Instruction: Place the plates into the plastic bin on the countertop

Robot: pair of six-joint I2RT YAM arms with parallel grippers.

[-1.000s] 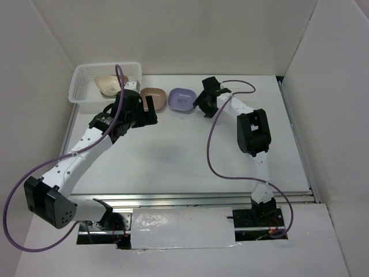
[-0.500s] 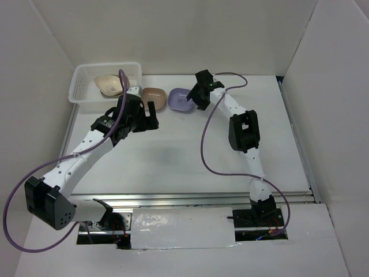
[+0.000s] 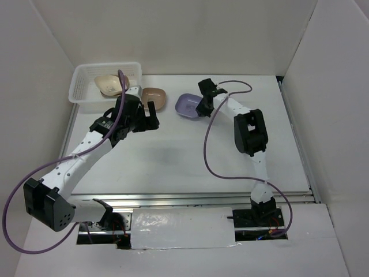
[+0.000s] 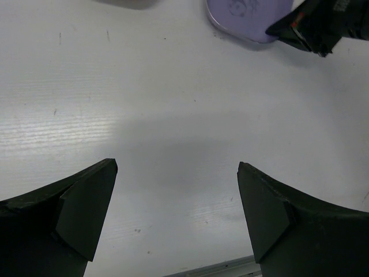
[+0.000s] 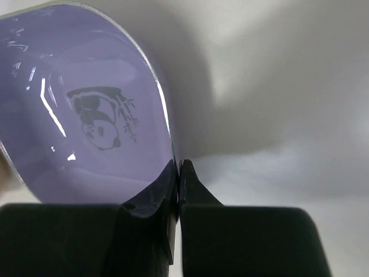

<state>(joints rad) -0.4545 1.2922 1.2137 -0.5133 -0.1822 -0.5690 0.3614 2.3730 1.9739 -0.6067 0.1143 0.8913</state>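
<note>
The plastic bin (image 3: 78, 86) sits at the far left corner of the countertop (image 3: 173, 156) with a cream plate (image 3: 109, 85) lying inside it; whether other plates lie under that one cannot be told. Just beside the bin's right front corner a brown plate (image 3: 153, 97) rests on the counter. Further right of the bin, past the brown plate, the right gripper (image 5: 177, 167) pinches the near rim of a purple plate (image 5: 86, 127), its two fingers pressed together on the edge. The plate is tilted, and a small panda print (image 5: 104, 118) shows at its centre. The left gripper (image 4: 177, 167) hangs in front of the bin, near the brown plate, with its fingers spread wide over bare counter and holding nothing.
</note>
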